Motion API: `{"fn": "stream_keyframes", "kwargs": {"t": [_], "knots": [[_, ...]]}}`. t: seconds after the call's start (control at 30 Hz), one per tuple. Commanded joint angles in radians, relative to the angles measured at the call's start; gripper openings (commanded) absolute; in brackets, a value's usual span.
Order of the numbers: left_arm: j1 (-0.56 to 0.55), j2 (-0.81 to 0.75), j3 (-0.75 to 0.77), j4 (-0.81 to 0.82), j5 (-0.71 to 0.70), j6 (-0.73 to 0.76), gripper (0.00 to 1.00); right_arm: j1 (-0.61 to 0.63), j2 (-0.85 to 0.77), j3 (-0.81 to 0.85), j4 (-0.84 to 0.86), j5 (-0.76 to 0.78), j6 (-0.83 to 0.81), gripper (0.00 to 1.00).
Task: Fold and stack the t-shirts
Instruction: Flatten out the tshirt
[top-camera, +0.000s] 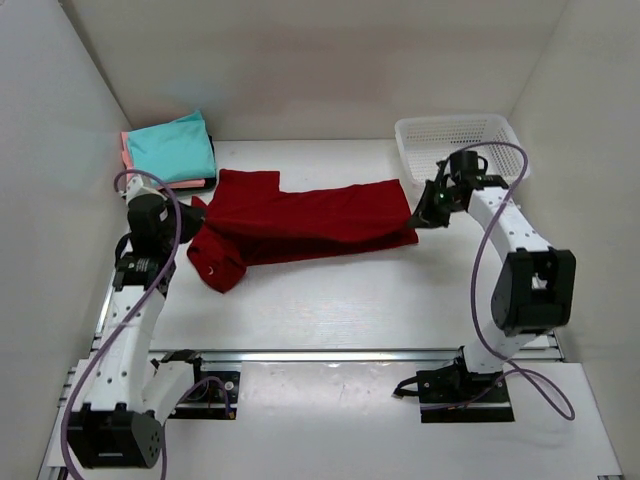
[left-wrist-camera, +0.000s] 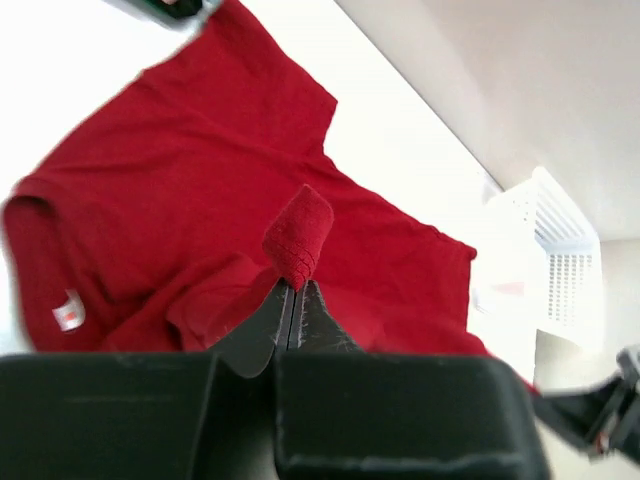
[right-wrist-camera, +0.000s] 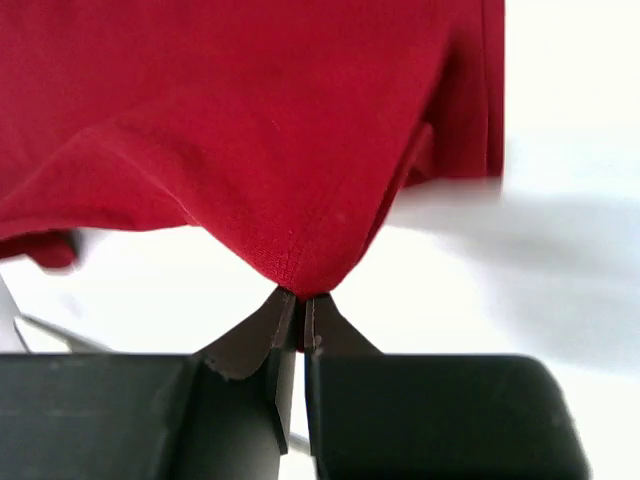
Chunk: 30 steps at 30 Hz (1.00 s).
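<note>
From where I stand the dark red t-shirt (top-camera: 310, 222) lies stretched across the middle of the table (top-camera: 350, 310), running from 9 o'clock to 3 o'clock. By the look of it, it is not folded yet, its near side held up in the air by both grippers, with one sleeve poking out toward 11 o'clock. The left gripper (left-wrist-camera: 296, 288) is clenched on a small peak of red cloth at the 9 o'clock end, not far from the collar, where a white label (left-wrist-camera: 68, 312) shows. The right gripper (right-wrist-camera: 300, 298) is clamped just as tightly on a pinch of the edge at the 3 o'clock end, and the cloth tents up from the table to its tips.

Gripping both ends at once makes sense to me: the cloth can be drawn taut and flat, and either end can be carried over the other for the first fold. The collar end, down toward 8 o'clock, is bunched and I'd guess wants smoothing first.

At 10 o'clock, by the back wall, sits the folded pile: a teal shirt (top-camera: 172, 148) on top, a salmon-pink shirt (top-camera: 126, 150) edging out beneath, and a dark shirt (top-camera: 205, 184) lowest. It is out of the working space yet only a short carry away. The white mesh basket (top-camera: 455, 122) stands at 2 o'clock, just behind the right gripper
</note>
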<state>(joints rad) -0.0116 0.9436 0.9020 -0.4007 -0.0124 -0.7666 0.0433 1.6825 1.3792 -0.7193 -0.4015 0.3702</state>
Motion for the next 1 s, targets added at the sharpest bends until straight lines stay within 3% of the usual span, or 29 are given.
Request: {"fn": "stream_keyframes", "kwargs": {"t": [0.0,0.17,0.37,0.53,0.7,0.97], "knots": [[0.055,-0.115,0.029,-0.113,0.008,0.045,0.00,-0.014,-0.215,-0.092,-0.009,-0.011,0.001,0.00],[-0.024,-0.233,0.124,-0.352,-0.026,0.072,0.00,-0.042,-0.495,-0.264,-0.093,-0.016,0.027,0.00],[-0.085,-0.449,-0.017,-0.621,0.006,-0.057,0.00,-0.017,-0.667,-0.466,-0.239,-0.048,0.073,0.00],[-0.207,-0.592,-0.078,-0.828,-0.009,-0.222,0.00,0.052,-0.736,-0.610,-0.318,-0.068,0.139,0.00],[-0.269,-0.637,-0.130,-0.911,-0.032,-0.280,0.00,0.055,-0.828,-0.730,-0.345,-0.062,0.170,0.00],[-0.191,-0.576,-0.184,-0.912,0.005,-0.177,0.00,-0.005,-0.776,-0.760,-0.348,0.016,0.106,0.00]]}}
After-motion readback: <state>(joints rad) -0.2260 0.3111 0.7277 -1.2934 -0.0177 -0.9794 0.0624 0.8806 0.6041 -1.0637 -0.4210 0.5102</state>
